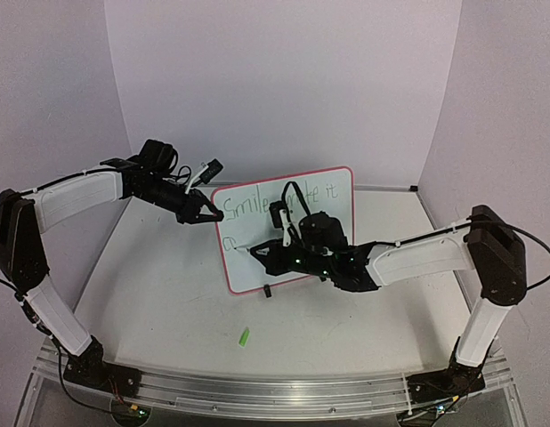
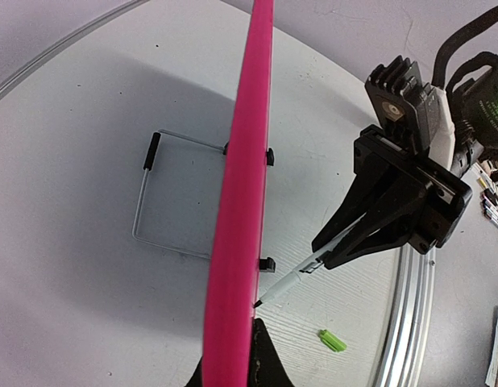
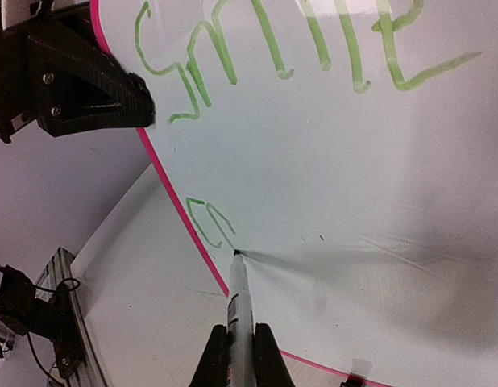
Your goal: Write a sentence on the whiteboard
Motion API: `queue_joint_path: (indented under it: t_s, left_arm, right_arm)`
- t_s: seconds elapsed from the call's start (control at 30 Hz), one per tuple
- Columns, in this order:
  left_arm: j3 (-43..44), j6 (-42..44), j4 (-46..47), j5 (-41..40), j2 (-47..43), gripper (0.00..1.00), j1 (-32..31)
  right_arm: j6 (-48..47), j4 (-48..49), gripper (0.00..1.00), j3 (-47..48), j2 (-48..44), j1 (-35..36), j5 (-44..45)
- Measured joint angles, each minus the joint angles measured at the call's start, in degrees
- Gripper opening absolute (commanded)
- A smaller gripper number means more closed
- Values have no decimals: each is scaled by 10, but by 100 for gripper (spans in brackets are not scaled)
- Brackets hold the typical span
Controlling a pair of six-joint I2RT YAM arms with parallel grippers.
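The whiteboard [image 1: 248,271], white with a pink rim, stands tilted on the table. My left gripper [image 1: 206,214] is shut on its upper left edge. In the left wrist view the rim [image 2: 242,185] shows edge-on between my fingers [image 2: 263,359]. The green sentence [image 1: 248,203] reads "Smile, make it" on the top line, partly hidden by my right arm. A "c" and one further stroke [image 3: 209,222] start the second line. My right gripper [image 3: 239,330] is shut on a white marker [image 3: 239,298], and its tip touches the board beside that stroke. The gripper also shows in the top view [image 1: 273,253].
A green marker cap [image 1: 244,336] lies on the table in front of the board, also seen in the left wrist view [image 2: 332,340]. A wire stand [image 2: 164,201] props the board from behind. Black clip feet [image 2: 267,264] sit on its lower rim. Purple walls enclose the table.
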Motion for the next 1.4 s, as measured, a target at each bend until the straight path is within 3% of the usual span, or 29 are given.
queue_joint_path:
  t_s: [1.1, 1.4]
  left_arm:
    - [0, 0, 0, -1, 0, 0, 0]
    - [0, 0, 0, -1, -1, 0, -1]
  right_arm:
    - [-14, -13, 0, 15, -13, 0, 12]
    - [-13, -11, 0, 13, -60, -6, -11]
